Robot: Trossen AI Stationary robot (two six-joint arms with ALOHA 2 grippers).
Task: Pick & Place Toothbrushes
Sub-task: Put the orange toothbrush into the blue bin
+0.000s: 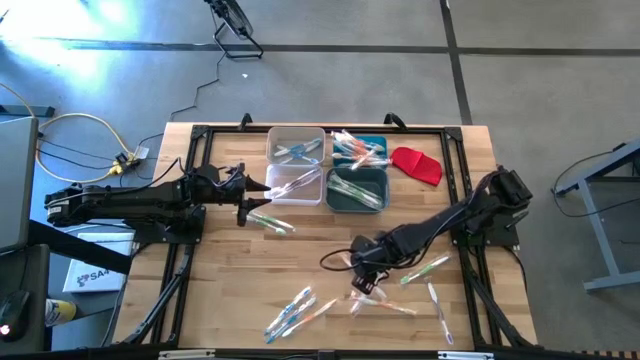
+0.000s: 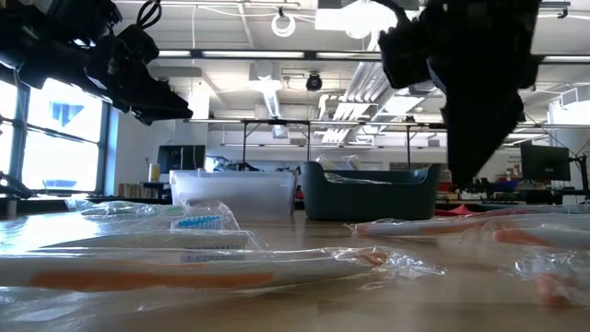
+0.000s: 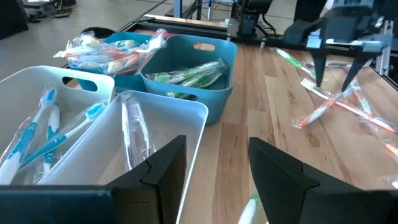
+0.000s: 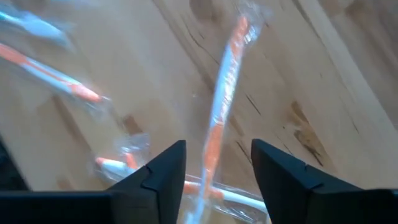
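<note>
Wrapped toothbrushes lie loose on the wooden table [image 1: 230, 290]: orange ones [image 1: 385, 302], blue ones [image 1: 290, 315] and green ones [image 1: 425, 268]. My right gripper [image 1: 366, 280] points down over the orange ones and is open. One orange toothbrush [image 4: 225, 87] lies flat on the wood and runs between its fingers [image 4: 163, 177]; I see no touch. The left wrist view shows the same gripper [image 3: 334, 81] with its tips just above the brushes. My left gripper [image 3: 217, 171] hangs open beside the white bin [image 3: 155, 124], holding nothing.
Four bins stand at the table's far middle, each with toothbrushes: two white [image 1: 297, 145] [image 1: 295, 186], two teal [image 1: 362, 148] [image 1: 357, 190]. A red cloth piece [image 1: 418, 165] lies to their right. Green toothbrushes lie near my left gripper.
</note>
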